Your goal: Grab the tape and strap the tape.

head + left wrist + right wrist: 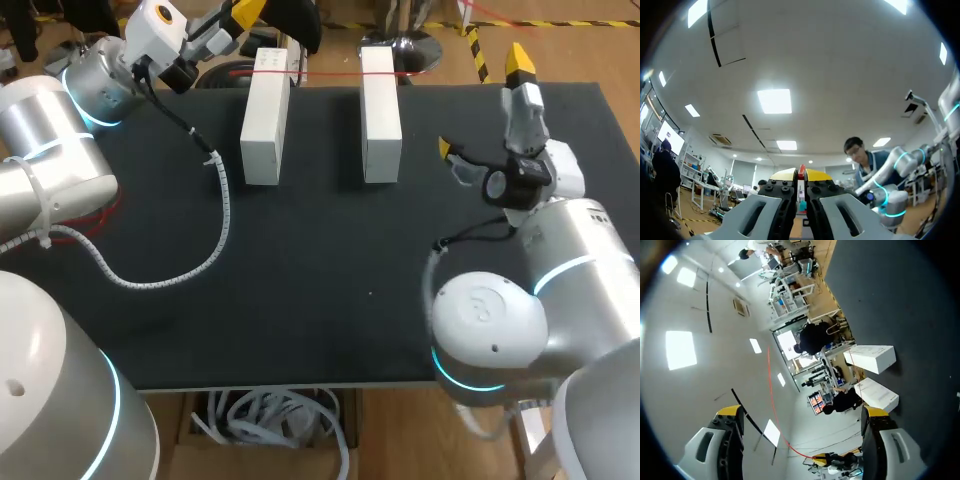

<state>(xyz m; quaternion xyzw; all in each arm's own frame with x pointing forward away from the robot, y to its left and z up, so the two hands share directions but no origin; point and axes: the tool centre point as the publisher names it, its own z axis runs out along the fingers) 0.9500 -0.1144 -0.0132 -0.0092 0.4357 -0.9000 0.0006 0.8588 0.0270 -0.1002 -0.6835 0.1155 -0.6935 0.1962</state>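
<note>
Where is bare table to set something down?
Free patch: the black table's near middle, bordered by the white spiral-wrapped cable, the two white rectangular blocks and the right arm. The lane between the blocks is bare, but the thin red tape crosses its far end. Crowded: far left corner around the left gripper; right edge by the open right gripper.

The left white box (pixel 265 115) is long and narrow and lies flat. Under it is a black table (pixel 330 300), whose far edge is near the far end of this box. A right white box (pixel 380 115) of the same shape lies parallel to the left white box, apart from it, with bare table surface between them.
</note>
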